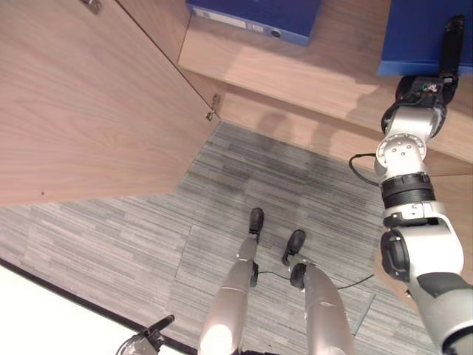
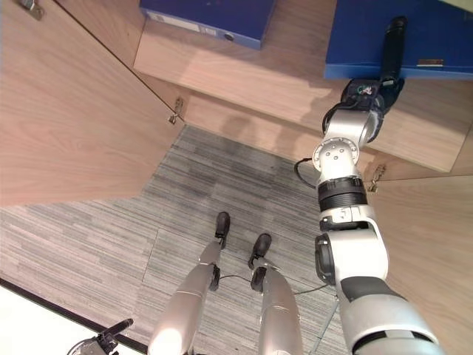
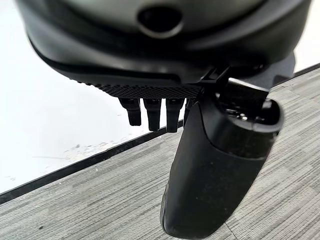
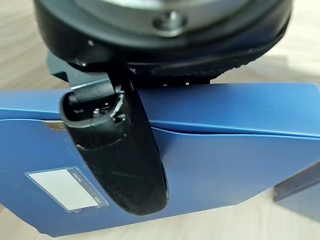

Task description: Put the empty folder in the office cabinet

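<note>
A blue folder (image 2: 436,37) is at the wooden cabinet shelf (image 2: 295,74) at the upper right. My right hand (image 2: 389,44) reaches up and holds it. In the right wrist view the thumb (image 4: 120,155) lies pressed across the blue folder's (image 4: 225,150) cover near its white label, and the fingers are hidden behind the folder. My left hand (image 1: 148,336) hangs low at the bottom left, away from the cabinet. In its wrist view its fingers (image 3: 152,112) hang relaxed with nothing between them and the thumb.
A second blue folder (image 1: 259,15) lies further left on the same shelf. The open wooden cabinet door (image 1: 89,111) stands out at the left. Grey striped carpet (image 1: 244,177) runs below the shelf, and a white surface (image 1: 44,318) sits at the lower left.
</note>
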`<state>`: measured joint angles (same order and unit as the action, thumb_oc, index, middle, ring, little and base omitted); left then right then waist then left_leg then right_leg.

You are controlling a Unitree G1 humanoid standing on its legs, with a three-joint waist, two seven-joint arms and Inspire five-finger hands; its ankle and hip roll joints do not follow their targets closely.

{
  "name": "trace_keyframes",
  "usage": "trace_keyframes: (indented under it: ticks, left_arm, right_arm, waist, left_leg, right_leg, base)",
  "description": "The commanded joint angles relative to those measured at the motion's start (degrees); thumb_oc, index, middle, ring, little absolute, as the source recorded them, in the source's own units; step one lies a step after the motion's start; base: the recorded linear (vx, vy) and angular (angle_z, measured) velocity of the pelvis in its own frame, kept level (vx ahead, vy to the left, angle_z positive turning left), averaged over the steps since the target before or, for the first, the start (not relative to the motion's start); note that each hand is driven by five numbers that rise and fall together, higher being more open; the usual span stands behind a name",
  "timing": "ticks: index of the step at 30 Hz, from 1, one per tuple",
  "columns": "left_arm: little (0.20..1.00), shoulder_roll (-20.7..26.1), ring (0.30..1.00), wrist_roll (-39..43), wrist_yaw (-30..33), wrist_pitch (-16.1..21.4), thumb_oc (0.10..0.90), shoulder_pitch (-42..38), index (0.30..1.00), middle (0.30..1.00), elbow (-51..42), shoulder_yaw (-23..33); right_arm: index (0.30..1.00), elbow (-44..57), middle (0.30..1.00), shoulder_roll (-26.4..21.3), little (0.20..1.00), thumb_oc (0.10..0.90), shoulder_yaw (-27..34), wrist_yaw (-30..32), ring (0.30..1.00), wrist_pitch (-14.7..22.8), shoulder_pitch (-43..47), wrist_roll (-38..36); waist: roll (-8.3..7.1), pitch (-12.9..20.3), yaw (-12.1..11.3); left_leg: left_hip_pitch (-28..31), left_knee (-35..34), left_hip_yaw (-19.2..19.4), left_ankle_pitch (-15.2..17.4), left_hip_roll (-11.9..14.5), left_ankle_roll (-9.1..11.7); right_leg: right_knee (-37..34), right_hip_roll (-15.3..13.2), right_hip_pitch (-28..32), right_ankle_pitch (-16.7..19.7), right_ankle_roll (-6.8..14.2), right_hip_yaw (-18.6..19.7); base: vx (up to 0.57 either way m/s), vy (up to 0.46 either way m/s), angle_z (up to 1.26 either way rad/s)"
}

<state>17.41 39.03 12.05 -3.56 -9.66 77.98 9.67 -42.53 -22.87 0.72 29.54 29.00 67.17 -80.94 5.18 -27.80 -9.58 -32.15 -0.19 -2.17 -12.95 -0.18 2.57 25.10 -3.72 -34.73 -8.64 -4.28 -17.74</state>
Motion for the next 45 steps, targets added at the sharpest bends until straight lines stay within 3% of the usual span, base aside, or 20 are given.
trace_keyframes:
  ticks: [1, 7, 8, 12, 15, 20, 25, 29, 37, 45]
  left_arm:
    - [0.9, 4.86, 0.9, -0.82, 2.74, 0.5, 0.8, 5.96, 0.9, 0.9, 2.76, -3.33]
    - [0.9, 4.9, 0.9, -0.59, 3.13, 1.43, 0.8, 5.0, 0.9, 0.9, 1.42, -6.21]
    - [0.9, 4.91, 0.9, -0.52, 3.21, 1.51, 0.8, 4.75, 0.9, 0.9, 1.57, -6.35]
    - [0.9, 4.73, 0.9, -0.96, 3.0, 1.3, 0.8, 4.29, 0.9, 0.9, 1.95, -6.61]
    - [0.9, 5.07, 0.9, -1.18, 2.42, 1.25, 0.8, 4.66, 0.9, 0.9, 2.37, -6.14]
    - [0.9, 5.84, 0.9, -1.11, 0.44, 1.57, 0.8, 6.02, 0.9, 0.9, 1.69, -5.14]
    - [0.9, 7.13, 0.9, -1.45, -2.14, 1.72, 0.8, 6.41, 0.9, 0.9, 1.02, -5.05]
    - [0.9, 7.5, 0.9, -1.64, -3.92, 1.72, 0.8, 6.15, 0.9, 0.9, 0.83, -5.56]
    - [0.9, 9.66, 0.9, -3.72, -7.36, 1.02, 0.8, 4.3, 0.9, 0.9, 1.9, -5.32]
    - [0.9, 9.89, 0.9, -4.14, -8.61, 0.94, 0.8, 3.97, 0.9, 0.9, 1.76, -5.5]
  right_arm:
    - [0.3, 2.47, 0.3, -4.56, 0.3, 0.4, -3.35, -2.33, 0.3, 1.85, 8.8, 7.43]
    - [0.3, -0.09, 0.3, -4.6, 0.3, 0.4, -2.52, -1.22, 0.3, 2.4, 11.37, 6.72]
    - [0.9, -0.22, 0.9, -4.77, 0.9, 0.8, -2.65, -1.18, 0.9, 2.39, 11.49, 6.75]
    - [0.9, -0.13, 0.9, -5.51, 0.9, 0.8, -3.0, -1.87, 0.9, 2.24, 11.51, 6.29]
    - [0.9, -1.64, 0.9, -7.11, 0.9, 0.8, -5.02, -3.61, 0.9, -0.05, 10.84, 6.32]
    - [0.9, -5.84, 0.9, -11.36, 0.9, 0.8, -11.08, -8.88, 0.9, -9.15, 9.61, 8.43]
    - [0.9, -11.27, 0.9, -14.49, 0.9, 0.8, -20.41, -15.7, 0.9, -20.85, 9.31, 14.27]
    - [0.9, -12.22, 0.9, -15.03, 0.9, 0.8, -24.77, -21.22, 0.9, -25.3, 9.45, 15.61]
    - [0.9, -11.71, 0.9, -17.86, 0.9, 0.8, -33.74, -29.84, 0.9, -30.5, 9.66, 21.48]
    - [0.9, -11.44, 0.9, -17.73, 0.9, 0.8, -35.2, -32.02, 0.9, -31.97, 8.55, 22.32]
  waist:
    - [-0.76, 1.38, -0.27]
    - [1.18, 0.38, -0.93]
    - [1.31, 0.29, -0.94]
    - [1.56, -0.07, -1.14]
    - [1.33, -0.14, -1.07]
    - [0.87, -0.56, -1.02]
    - [0.22, -1.05, -1.41]
    - [-0.27, -1.28, -1.65]
    - [-1.29, -1.47, -1.75]
    - [-1.52, -1.94, -1.47]
  left_leg:
    - [7.81, -1.12, 0.94, 9.04, -3.18, -0.96]
    - [7.26, -2.48, -0.05, 7.88, -3.34, -0.49]
    - [7.04, -2.47, -0.21, 7.8, -3.4, -0.48]
    - [6.72, -2.32, -0.82, 7.53, -3.5, -0.37]
    - [6.86, -2.33, -0.99, 7.49, -3.44, -0.26]
    - [7.22, -2.05, -1.08, 7.45, -3.22, -0.06]
    - [7.79, -1.75, -1.12, 7.33, -2.89, 0.24]
    - [8.12, -1.52, -0.98, 7.38, -2.59, 0.48]
    - [8.06, -0.66, -0.33, 7.48, -2.06, 0.83]
    - [7.95, -0.46, 0.29, 7.46, -1.8, 0.86]
  right_leg:
    - [-13.2, 0.15, 6.06, 3.72, 6.04, 4.09]
    - [-11.04, -0.11, 4.31, 2.28, 5.88, 3.04]
    - [-10.42, -0.26, 3.87, 1.98, 5.83, 2.95]
    - [-8.76, -0.5, 3.14, 1.13, 5.54, 2.43]
    - [-8.3, -0.58, 3.16, 0.75, 5.26, 2.08]
    - [-8.51, -0.45, 3.76, 0.76, 4.89, 1.6]
    - [-9.7, -0.22, 4.96, 1.47, 4.74, 1.03]
    - [-11.19, 0.03, 6.32, 2.05, 4.94, 0.73]
    - [-11.38, -0.03, 6.8, 2.52, 5.22, 0.66]
    - [-12.42, 0.04, 7.2, 3.12, 5.53, 0.65]
  base:
    - [0.02, -0.039, 0.11]
    - [0.01, -0.026, 0.08]
    - [0.0, -0.019, 0.06]
    - [0.0, -0.026, 0.05]
    - [0.0, -0.033, 0.07]
    - [-0.01, -0.041, 0.08]
    - [-0.03, -0.042, 0.01]
    - [-0.02, -0.035, 0.0]
    - [-0.01, -0.016, -0.03]
    - [0.0, 0.0, 0.0]
